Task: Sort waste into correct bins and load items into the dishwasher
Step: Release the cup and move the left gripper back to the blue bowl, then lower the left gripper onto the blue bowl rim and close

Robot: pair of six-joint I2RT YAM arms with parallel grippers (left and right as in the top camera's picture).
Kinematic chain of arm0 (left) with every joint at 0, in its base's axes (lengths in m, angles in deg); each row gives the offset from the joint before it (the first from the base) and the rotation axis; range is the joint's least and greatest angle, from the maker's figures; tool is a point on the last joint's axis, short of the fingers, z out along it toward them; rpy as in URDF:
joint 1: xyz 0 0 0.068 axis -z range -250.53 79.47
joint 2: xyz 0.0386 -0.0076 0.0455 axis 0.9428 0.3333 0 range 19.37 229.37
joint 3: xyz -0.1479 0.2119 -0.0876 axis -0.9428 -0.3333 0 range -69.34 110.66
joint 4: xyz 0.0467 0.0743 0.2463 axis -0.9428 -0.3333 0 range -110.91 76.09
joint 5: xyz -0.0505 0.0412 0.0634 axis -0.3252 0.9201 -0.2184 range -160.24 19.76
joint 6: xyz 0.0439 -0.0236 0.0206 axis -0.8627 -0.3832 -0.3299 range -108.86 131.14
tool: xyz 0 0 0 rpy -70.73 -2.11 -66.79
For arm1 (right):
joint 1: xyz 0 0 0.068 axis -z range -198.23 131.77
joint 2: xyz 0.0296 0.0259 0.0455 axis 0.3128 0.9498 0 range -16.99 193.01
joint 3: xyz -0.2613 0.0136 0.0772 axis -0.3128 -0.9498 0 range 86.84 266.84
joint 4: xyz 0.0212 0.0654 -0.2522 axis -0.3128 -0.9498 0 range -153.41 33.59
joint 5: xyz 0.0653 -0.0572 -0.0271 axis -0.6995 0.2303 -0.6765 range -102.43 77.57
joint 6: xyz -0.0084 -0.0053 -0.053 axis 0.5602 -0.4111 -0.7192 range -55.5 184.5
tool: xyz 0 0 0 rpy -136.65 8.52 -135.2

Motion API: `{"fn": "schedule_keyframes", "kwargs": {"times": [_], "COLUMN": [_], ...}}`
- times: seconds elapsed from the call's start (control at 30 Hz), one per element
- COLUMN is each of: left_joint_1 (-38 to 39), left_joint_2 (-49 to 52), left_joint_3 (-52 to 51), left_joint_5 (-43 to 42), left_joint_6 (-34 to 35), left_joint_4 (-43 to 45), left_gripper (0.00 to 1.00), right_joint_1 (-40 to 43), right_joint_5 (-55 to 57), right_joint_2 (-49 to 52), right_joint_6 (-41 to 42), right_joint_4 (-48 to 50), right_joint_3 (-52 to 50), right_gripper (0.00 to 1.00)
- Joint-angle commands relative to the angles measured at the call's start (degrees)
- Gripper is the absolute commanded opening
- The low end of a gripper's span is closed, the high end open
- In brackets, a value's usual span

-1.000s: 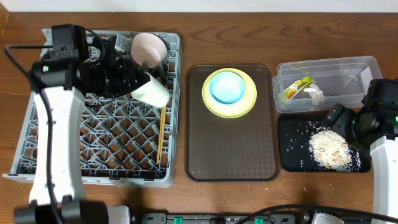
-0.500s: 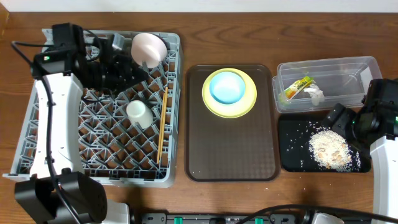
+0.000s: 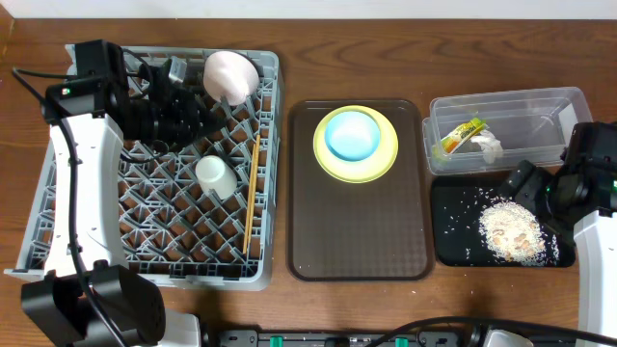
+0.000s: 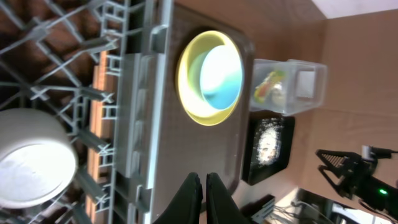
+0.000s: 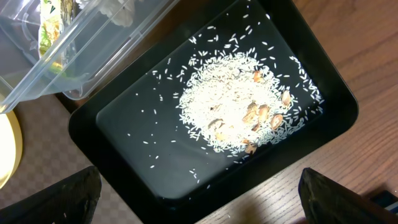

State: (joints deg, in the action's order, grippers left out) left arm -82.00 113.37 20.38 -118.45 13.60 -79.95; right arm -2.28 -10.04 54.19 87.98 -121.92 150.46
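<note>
The small white cup (image 3: 214, 174) stands in the grey dish rack (image 3: 58, 207), with the white bowl (image 3: 231, 73) at the rack's back and the chopsticks (image 3: 253, 193) lying along its right side. My left gripper (image 3: 214, 113) is shut and empty above the rack, between bowl and cup; its fingers (image 4: 202, 193) are pressed together. The yellow-green plate (image 3: 386, 159) holds the light blue bowl (image 3: 349, 136). The clear tub (image 3: 525, 116) holds the wrapper (image 3: 461, 135) and tissue (image 3: 488, 146). The black tray (image 3: 453, 226) holds food scraps (image 3: 511, 229). My right gripper (image 5: 205, 205) is open over the black tray (image 5: 137, 143).
The plate and blue bowl sit on a brown serving tray (image 3: 357, 231) between the rack and the bins. The right arm (image 3: 588, 183) stands at the table's right edge beside the black tray. Cables run along the front edge.
The left gripper let go of the white cup, which now stands in the rack. The gripper has since closed and drawn back slightly. The right arm has not moved.
</note>
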Motion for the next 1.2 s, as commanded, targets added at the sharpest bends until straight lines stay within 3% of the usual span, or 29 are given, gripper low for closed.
{"fn": "schedule_keyframes", "kwargs": {"times": [0.0,0.17,0.23,0.43,0.6,0.8,1.07,1.13,1.17], "left_joint_1": [-0.09,0.00,0.76,7.45,17.79,32.54,47.01,49.53,50.10], "left_joint_2": [-0.15,-0.15,-0.20,-0.31,-0.20,1.03,7.67,11.02,12.20], "left_joint_3": [-0.13,-0.13,-0.13,-0.13,-0.13,-0.22,-0.24,-0.24,-0.24], "left_joint_5": [10.38,16.72,16.74,16.81,20.15,32.68,41.94,42.10,42.10], "left_joint_6": [-1.09,0.02,0.17,0.61,3.58,8.35,8.76,8.63,8.52], "left_joint_4": [-2.54,-6.23,-6.86,-4.63,2.60,14.36,25.92,28.63,29.49], "left_gripper": [0.07,0.11,0.27,0.46,0.52,0.61,0.61,0.85,0.87], "right_joint_1": [0.81,0.81,0.81,0.81,0.81,0.81,0.81,0.81,0.81], "right_joint_5": [0.37,0.37,0.37,0.37,0.37,0.37,0.37,0.37,0.37], "right_joint_2": [-0.44,-0.44,-0.44,-0.44,-0.44,-0.44,-0.44,-0.44,-0.44], "right_joint_6": [0.24,0.24,0.24,0.24,0.24,0.24,0.24,0.24,0.24], "right_joint_4": [-0.07,-0.04,-0.04,-0.04,-0.04,-0.07,-0.04,-0.04,-0.07], "right_joint_3": [0.76,0.76,0.76,0.76,0.76,0.76,0.76,0.76,0.76], "right_gripper": [0.99,0.99,0.99,0.99,0.99,0.99,0.99,0.99,0.99]}}
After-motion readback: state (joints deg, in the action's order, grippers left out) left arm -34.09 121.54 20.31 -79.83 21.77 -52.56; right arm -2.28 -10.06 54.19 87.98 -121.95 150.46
